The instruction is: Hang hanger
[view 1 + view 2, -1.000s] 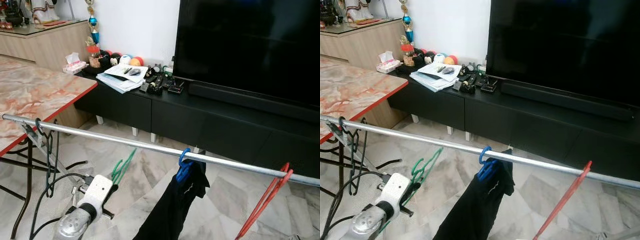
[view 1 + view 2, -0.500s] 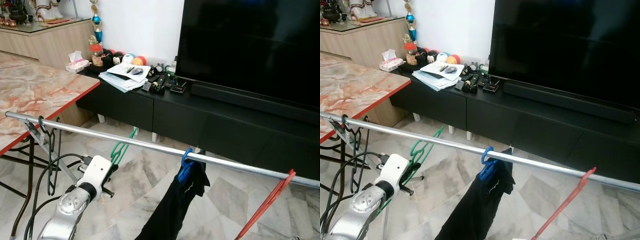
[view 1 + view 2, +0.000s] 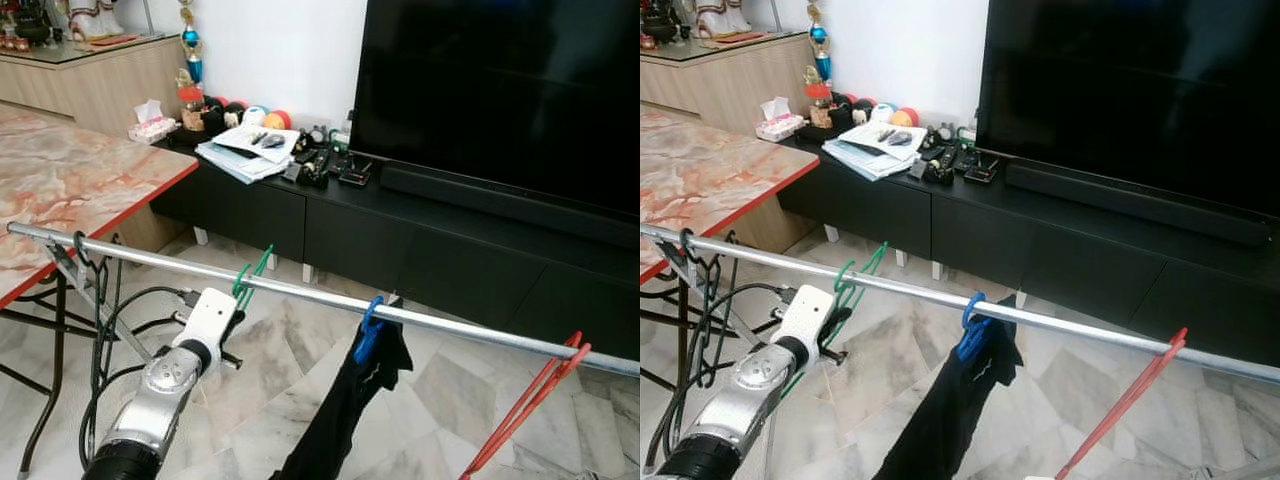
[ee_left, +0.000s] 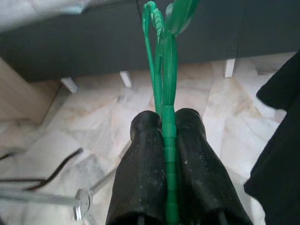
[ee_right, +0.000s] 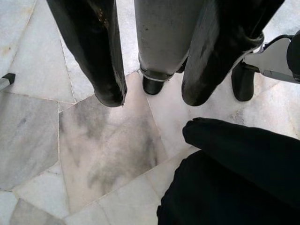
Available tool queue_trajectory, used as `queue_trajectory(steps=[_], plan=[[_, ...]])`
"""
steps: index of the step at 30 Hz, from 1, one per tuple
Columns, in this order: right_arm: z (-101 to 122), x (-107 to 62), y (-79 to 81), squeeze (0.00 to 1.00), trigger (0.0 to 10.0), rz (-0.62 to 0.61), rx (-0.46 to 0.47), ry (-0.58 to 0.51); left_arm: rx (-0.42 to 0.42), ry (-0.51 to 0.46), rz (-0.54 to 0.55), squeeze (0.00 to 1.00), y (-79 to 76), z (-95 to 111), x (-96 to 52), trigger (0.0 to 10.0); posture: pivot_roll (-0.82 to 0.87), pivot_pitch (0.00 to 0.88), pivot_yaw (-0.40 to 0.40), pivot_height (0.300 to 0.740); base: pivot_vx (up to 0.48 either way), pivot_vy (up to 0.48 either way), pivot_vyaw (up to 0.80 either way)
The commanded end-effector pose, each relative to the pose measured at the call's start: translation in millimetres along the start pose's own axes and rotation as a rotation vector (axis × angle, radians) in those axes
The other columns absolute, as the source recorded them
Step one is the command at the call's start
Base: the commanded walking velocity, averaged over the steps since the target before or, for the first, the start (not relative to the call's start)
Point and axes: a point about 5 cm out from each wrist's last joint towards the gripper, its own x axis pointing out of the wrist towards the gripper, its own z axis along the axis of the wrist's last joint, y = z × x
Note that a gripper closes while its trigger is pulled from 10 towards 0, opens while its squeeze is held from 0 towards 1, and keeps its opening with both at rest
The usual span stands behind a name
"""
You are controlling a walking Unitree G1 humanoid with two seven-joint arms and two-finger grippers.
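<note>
Green hanger (image 3: 250,280) is up at the metal rail (image 3: 300,290), hook end at or just over the bar, between the dark hangers (image 3: 97,300) at the rail's left end and the blue hanger (image 3: 368,325) carrying a black garment (image 3: 345,410). Left tool (image 4: 166,140) is clenched on the green hanger's wire, both black fingers (image 4: 145,159) pressed against it, wire running out between them toward the hook. Left arm (image 3: 165,385) reaches up from below to just under the rail. Progress: looks like late stage, hanger brought to the bar, but whether the hook is truly seated over the rail is hard to tell, the hook tip overlaps the bar in both eye views. Left to do, by my read: settle the hook, let go, pull the arm back. Red hanger (image 3: 525,410) hangs further right on the same rail, its lower part cut off by the frame edge. Right tool (image 5: 152,89) hangs idle, fingers apart, nothing between them, pointing at the marble floor (image 5: 93,154) beside dark cloth. Behind: black TV cabinet (image 3: 400,240), big TV (image 3: 500,90), marble-top table (image 3: 70,190) at left. Rail's right end runs out of frame.
</note>
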Motion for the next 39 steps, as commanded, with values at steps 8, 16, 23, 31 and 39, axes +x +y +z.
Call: queue_trajectory(steps=[8,16,23,31,39], plan=[[0,-0.1,-2.2,0.00,10.0,-0.003,-0.006,0.002,-0.117,0.107,0.047,0.00,0.6,-15,2.5,10.0,0.13,0.000,-0.056,0.740,0.000,0.000,0.00],[0,-0.2,-2.1,0.00,10.0,-0.003,-0.005,0.003,-0.175,-0.019,0.064,1.00,-2.9,-13,-15.9,10.0,0.13,0.000,-0.048,0.740,0.000,0.000,0.00],[0,-0.2,-2.2,0.00,10.0,-0.002,-0.008,0.003,-0.195,-0.109,0.082,1.00,-7.7,-10,-44.8,10.0,0.14,0.000,-0.047,0.740,0.000,0.000,0.00],[-1,-0.2,-1.9,0.00,10.0,0.001,-0.011,0.003,-0.215,-0.150,0.185,1.00,1.8,-29,-92.7,10.0,0.14,0.000,-0.030,0.740,0.000,0.000,0.00],[-1,-0.2,-1.0,0.00,10.0,0.004,-0.013,0.006,-0.153,0.036,0.409,0.00,17.2,-88,-140.0,10.0,0.16,0.000,-0.027,0.740,0.000,0.000,0.00]])
